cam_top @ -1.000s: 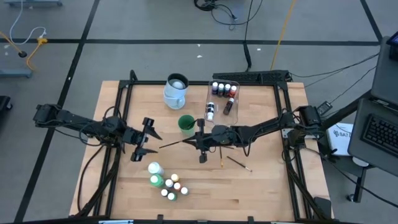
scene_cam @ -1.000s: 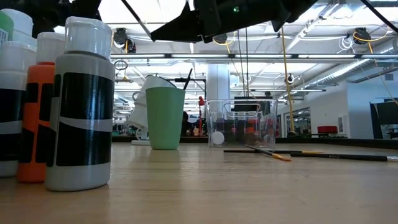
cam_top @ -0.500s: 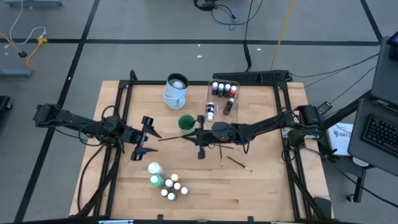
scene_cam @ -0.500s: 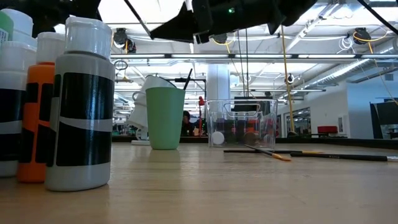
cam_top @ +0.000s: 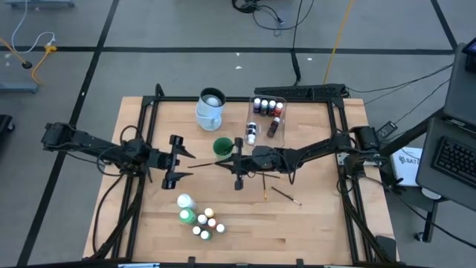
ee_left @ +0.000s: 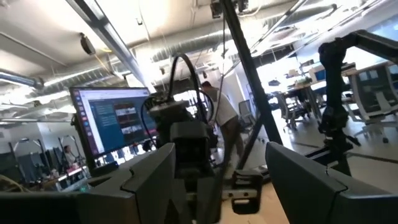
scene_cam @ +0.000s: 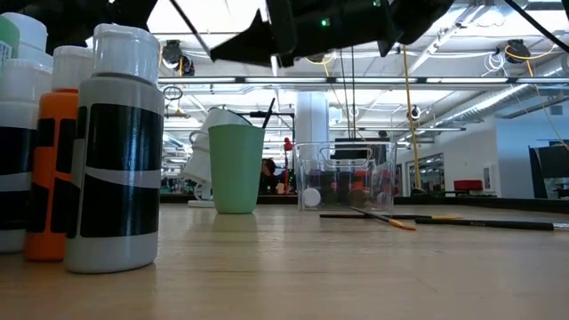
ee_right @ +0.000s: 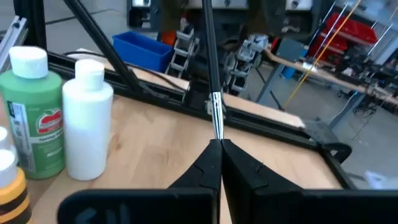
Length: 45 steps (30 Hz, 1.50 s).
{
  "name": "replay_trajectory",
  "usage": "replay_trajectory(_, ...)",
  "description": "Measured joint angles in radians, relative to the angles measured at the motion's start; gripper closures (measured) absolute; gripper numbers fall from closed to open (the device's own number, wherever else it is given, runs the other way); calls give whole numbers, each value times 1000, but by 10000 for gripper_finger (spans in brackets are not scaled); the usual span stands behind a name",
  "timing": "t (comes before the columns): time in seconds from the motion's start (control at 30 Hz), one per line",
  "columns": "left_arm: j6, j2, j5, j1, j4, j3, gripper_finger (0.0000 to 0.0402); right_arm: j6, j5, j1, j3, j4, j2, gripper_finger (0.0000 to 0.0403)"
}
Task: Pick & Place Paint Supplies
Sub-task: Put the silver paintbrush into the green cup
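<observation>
Holding a thin brush (ee_right: pixel 211 93), your right gripper (cam_top: pixel 236 162) has its fingers clamped on the bristle end, raised at table centre, just at 6 o'clock of the green cup (cam_top: pixel 222 147). Left gripper (cam_top: pixel 177 162) waits at 9 o'clock, fingers apart, empty. Step: carry phase, brush airborne. Next, in my judgement: pass it to the left gripper, w/ those fingers closing on the handle, then release.

Pale wood-grain table (cam_top: pixel 320 216) — matt, clear glossy plastic tub (scene_cam: pixel 347 175), smooth plastic bottles (ee_right: pixel 62 121)
</observation>
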Motion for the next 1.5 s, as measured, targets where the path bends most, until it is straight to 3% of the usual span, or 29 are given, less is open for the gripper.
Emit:
replay_trajectory(0.3,-6,1,1,0,-78,42,147,11,0,-3,-1,-10,2,403)
replay_trajectory(0.4,-6,1,1,0,-130,61,164,11,0,-4,-1,-6,2,403)
replay_trajectory(0.83,48,1,-1,1,-181,66,388,11,-3,-3,-1,-24,2,403)
replay_trajectory(1.03,59,1,-26,1,-196,66,396,26,-2,-2,-1,-59,2,403)
replay_trajectory(1.3,53,-7,-182,7,-210,69,398,74,38,50,-1,-293,-3,370)
replay_trajectory(1.5,-44,15,-245,40,-493,232,399,143,192,142,-2,-398,-4,323)
